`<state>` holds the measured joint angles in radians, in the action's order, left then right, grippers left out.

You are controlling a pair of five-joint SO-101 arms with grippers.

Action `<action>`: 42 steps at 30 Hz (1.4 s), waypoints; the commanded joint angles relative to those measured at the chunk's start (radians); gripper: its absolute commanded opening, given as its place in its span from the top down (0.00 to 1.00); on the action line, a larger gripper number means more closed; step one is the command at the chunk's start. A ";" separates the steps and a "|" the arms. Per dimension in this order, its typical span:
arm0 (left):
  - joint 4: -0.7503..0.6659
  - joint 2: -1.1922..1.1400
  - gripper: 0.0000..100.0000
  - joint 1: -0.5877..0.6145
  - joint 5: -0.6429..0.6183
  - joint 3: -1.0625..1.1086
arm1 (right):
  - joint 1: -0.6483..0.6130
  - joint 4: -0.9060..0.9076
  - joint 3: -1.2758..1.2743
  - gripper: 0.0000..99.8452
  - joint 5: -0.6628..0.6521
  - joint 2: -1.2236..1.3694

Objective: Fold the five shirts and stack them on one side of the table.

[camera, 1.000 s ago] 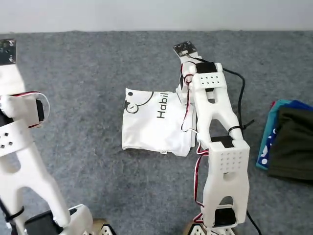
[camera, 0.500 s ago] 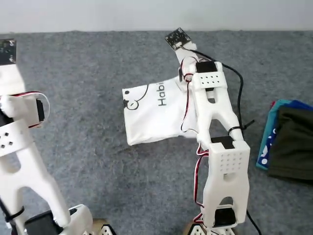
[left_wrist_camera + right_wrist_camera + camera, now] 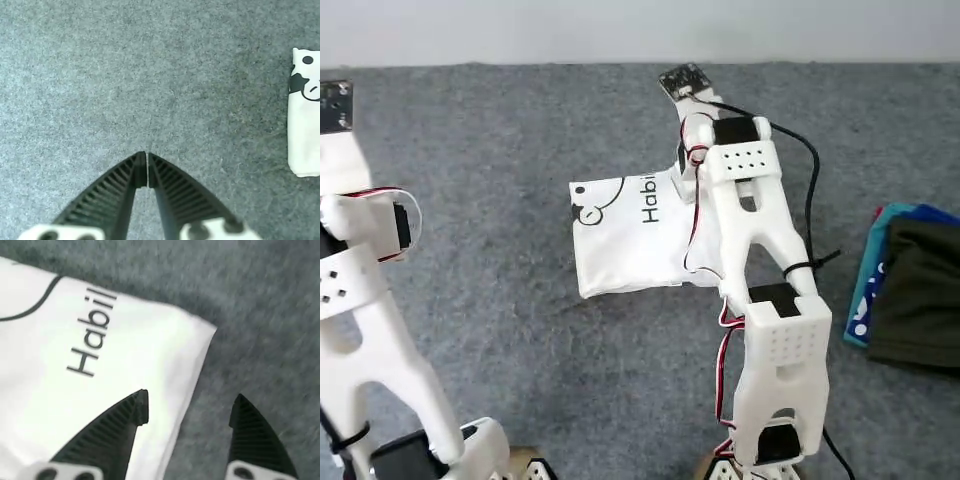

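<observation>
Grey felt covers the table (image 3: 500, 140). The right arm (image 3: 760, 250) stretches over a folded white shirt (image 3: 625, 245) lying mid-table, print up. A stack of folded shirts (image 3: 910, 290) sits at the table's edge on that arm's side. The right gripper (image 3: 192, 399) is spread wide, one finger above the shirt's edge and the other above bare felt. The left gripper (image 3: 148, 156) hangs pinched together, empty, well apart from the white shirt.

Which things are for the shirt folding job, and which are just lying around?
For the job: white shirt; stack of folded shirts at the table's edge; right arm, jaws open over the white shirt's edge.
Just there: grey table cover; left arm, jaws shut over bare cover; black cable on the right arm.
</observation>
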<state>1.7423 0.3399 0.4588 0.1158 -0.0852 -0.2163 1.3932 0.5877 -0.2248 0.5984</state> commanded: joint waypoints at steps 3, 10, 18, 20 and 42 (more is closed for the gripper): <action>0.011 0.025 0.99 0.002 0.008 -0.004 | -0.061 0.073 0.043 0.73 0.137 0.015; 0.011 0.025 0.99 0.002 0.008 -0.004 | -0.077 0.019 0.043 0.73 0.241 0.156; 0.011 0.025 0.99 0.002 0.008 -0.004 | -0.079 0.016 0.043 0.84 0.261 0.228; 0.011 0.025 0.99 0.002 0.008 -0.004 | -0.076 0.016 0.043 0.95 0.238 0.226; 0.011 0.034 0.99 0.002 0.008 -0.004 | 0.208 0.372 0.041 0.99 -0.537 0.048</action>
<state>1.7423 0.3399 0.4588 0.1174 -0.0852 -0.0690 1.7507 0.6183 -0.5654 0.7319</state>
